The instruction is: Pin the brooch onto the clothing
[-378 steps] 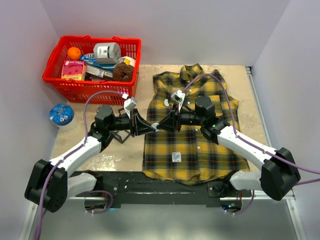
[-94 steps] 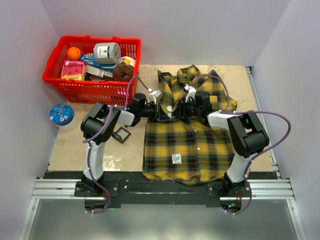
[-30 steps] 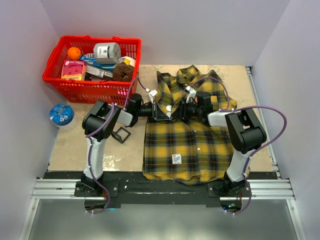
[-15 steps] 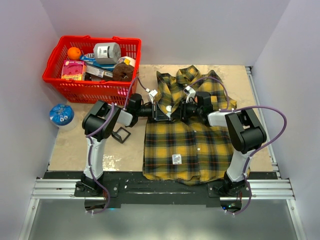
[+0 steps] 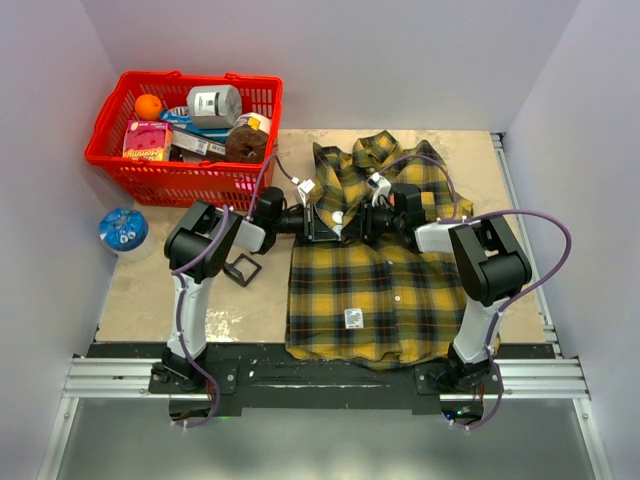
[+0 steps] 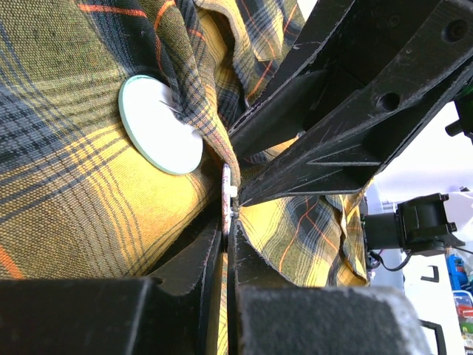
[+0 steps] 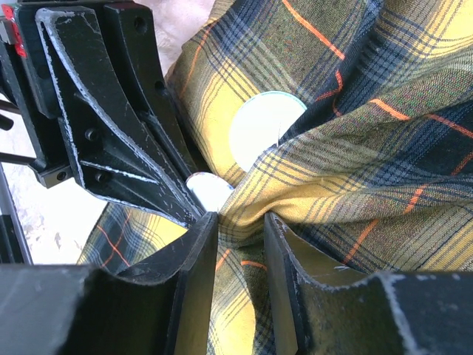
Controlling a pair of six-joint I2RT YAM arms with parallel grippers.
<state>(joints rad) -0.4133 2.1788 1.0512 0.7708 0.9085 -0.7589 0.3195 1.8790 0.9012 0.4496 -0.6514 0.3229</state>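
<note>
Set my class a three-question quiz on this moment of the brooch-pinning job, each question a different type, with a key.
1. True or false: the right gripper pinches a fold of the plaid shirt.
2. What does the left gripper hold in its closed tips? A) an orange B) a small white piece C) a basket handle
3. Fill in: the round white brooch lies against the ____, partly under a fold.
Key: 1 true; 2 B; 3 shirt.
</note>
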